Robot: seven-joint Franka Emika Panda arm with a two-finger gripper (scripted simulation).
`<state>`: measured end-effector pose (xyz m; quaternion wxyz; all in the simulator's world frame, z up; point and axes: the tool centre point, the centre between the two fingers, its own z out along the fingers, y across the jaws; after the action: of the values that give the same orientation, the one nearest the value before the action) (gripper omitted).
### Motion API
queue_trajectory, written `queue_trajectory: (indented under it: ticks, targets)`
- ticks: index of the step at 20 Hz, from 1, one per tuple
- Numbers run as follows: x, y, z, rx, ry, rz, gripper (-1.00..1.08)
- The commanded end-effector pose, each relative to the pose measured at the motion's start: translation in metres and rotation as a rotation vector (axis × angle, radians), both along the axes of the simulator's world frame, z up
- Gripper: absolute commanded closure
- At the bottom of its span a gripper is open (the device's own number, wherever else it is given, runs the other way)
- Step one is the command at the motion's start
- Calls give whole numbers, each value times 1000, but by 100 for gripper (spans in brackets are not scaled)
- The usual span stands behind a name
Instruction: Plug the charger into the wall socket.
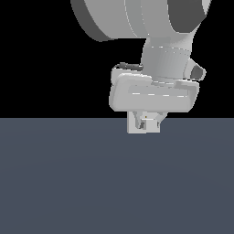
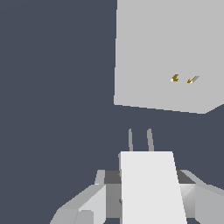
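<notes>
Charger, smooth off-white box with two thin grey prongs, clamped in gripper above matte slate worktop. Socket, flat pale-grey square plate bearing two small brass-lined slots, just beyond prong tips, not touching.

The exterior view sits low and close, facing the arm side-on above the dark surface. The wrist view looks out along the hand toward the nearby wall socket. Both views share the charger.
</notes>
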<state>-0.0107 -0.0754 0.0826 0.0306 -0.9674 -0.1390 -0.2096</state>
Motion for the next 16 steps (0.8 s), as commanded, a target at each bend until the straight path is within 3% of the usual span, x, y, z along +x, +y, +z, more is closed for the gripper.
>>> queue_trajectory:
  ticks: [1,16]
  targets:
    - [3,-8,7,0,1,-46,108]
    - [6,-22,17,-3,7,-120,108]
